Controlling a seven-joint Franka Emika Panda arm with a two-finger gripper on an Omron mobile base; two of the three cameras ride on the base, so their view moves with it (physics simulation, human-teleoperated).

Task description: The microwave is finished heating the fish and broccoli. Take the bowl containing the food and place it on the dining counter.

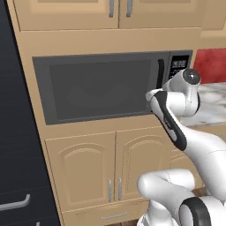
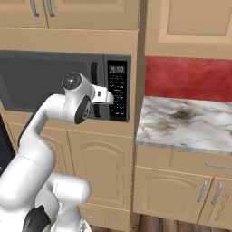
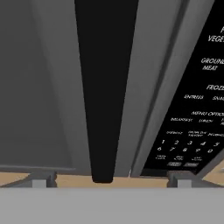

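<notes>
Microwave (image 1: 101,86), wide, built-in, dark grey, with tinted window door: set into tan wooden cabinetry, door shut. Vertical black handle (image 3: 105,87) is seen close and central from the hand view, between the window and the black keypad panel (image 2: 117,89). Two-finger hand (image 3: 107,183) of the white arm is held directly before the handle, fingertips (image 3: 38,180) spread wide, one to each side of it, nothing gripped. Marble tabletop (image 2: 186,122) is seen right of the microwave, below a red backsplash (image 2: 188,78).

Tan wooden cabinets (image 2: 102,167), red backsplash (image 2: 188,78), marble countertop (image 2: 186,122), wood floor (image 2: 167,224)
</notes>
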